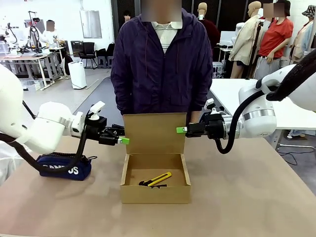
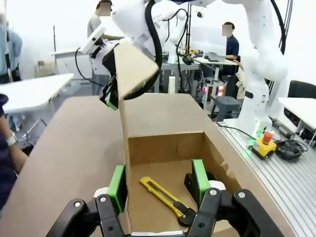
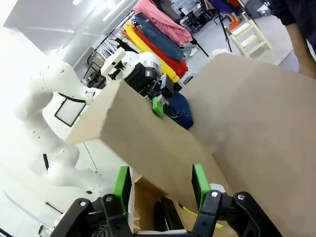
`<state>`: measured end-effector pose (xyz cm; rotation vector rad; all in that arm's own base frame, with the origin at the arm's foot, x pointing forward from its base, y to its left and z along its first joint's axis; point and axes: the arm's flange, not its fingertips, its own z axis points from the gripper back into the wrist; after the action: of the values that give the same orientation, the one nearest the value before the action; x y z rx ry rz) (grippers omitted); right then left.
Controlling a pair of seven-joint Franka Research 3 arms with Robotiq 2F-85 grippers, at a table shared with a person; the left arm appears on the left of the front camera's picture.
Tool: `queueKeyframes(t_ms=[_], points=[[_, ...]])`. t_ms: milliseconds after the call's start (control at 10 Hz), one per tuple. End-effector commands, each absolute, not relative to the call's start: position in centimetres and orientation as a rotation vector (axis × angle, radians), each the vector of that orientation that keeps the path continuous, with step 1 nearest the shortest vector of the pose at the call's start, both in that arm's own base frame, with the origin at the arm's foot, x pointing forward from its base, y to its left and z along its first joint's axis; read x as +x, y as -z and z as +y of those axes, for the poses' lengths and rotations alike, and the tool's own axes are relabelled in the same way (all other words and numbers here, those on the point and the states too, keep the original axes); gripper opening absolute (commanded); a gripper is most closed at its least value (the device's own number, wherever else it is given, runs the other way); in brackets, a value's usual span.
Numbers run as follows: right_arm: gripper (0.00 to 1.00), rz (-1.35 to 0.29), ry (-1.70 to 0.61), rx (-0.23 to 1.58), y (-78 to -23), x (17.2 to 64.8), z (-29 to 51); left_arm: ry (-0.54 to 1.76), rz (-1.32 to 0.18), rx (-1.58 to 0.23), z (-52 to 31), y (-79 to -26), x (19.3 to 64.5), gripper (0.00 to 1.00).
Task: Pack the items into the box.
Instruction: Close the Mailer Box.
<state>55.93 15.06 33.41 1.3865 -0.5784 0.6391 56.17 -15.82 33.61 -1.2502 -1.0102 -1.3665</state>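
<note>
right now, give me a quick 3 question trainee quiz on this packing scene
1. True or false: the utility knife already lies inside the box.
2. Which part of the box do the two tools grip? A) the front wall B) the upright flap lid C) the floor
3. Fill in: the navy zip pouch lies on the table under the robot's ____ arm.

Key
1. True: it lies on the box floor.
2. B: the left tool holds one side edge of the lid, the right tool the other.
3. left
</note>
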Motion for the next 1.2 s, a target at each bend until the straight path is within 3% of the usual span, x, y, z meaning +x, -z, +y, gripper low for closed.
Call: queueKeyframes(t_ms=[0,1000,1100], points=[[0.67,-0.6,-0.717,1.384,-33.7,54.8,15.4,1.381,-1.035,-1.239,-15.7,-33.7,54.9,0.68],[0.67,-0.797,-0.99,1.308,-31.7,50.2,15.1,1.489,-0.992,-1.247,-16.1,-33.4,51.0,0.68],[0.67,-0.786,-0.991,1.319,-31.8,50.2,14.8,1.495,-0.969,-1.256,-16.1,-33.3,50.9,0.92]])
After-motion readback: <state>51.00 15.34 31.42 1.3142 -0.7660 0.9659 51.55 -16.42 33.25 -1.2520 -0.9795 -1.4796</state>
